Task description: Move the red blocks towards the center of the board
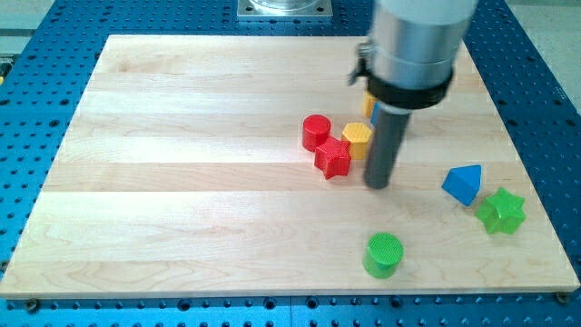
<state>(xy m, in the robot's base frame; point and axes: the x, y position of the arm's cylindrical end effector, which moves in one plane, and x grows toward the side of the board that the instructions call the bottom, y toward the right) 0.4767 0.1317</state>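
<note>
A red cylinder and a red star block sit touching, a little right of the board's middle. A yellow hexagon block touches the red star's upper right. My tip rests on the board just right of the red star and below the yellow hexagon, a small gap from both. Behind the rod, part of another yellow block and a sliver of blue show; their shapes are hidden.
A blue triangular block and a green star block lie at the view's right. A green cylinder stands near the bottom edge. The wooden board lies on a blue perforated table.
</note>
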